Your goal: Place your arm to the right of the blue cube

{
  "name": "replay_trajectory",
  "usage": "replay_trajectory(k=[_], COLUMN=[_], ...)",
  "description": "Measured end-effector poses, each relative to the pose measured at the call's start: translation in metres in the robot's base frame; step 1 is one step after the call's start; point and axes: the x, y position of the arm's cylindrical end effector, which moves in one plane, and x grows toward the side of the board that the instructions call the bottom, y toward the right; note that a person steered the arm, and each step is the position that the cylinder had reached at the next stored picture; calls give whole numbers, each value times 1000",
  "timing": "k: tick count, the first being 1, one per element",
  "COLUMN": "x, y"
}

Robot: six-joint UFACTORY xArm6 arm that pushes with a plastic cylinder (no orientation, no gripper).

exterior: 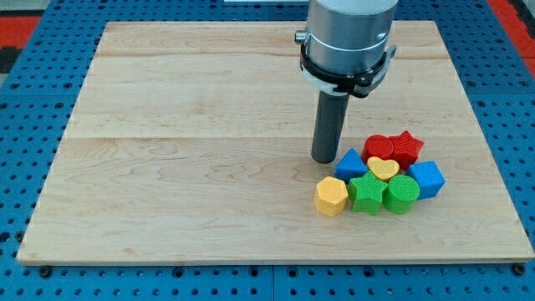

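Note:
The blue cube (427,178) sits at the right end of a tight cluster of blocks in the lower right part of the wooden board (184,150). My tip (323,159) rests on the board just left of the cluster, touching or nearly touching the blue triangular block (351,162). The tip is well to the left of the blue cube, with the other blocks between them.
The cluster also holds a red cylinder-like block (379,145), a red star (407,146), a yellow heart (384,169), a yellow hexagon (331,196), a green star (366,192) and a green round block (401,193). The board's right edge lies beyond the blue cube.

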Motion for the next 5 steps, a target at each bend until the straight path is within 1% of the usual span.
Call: replay_trajectory(k=[1, 2, 3, 4, 5], x=[-4, -66, -118, -118, -68], y=[-4, 0, 10, 104, 167])
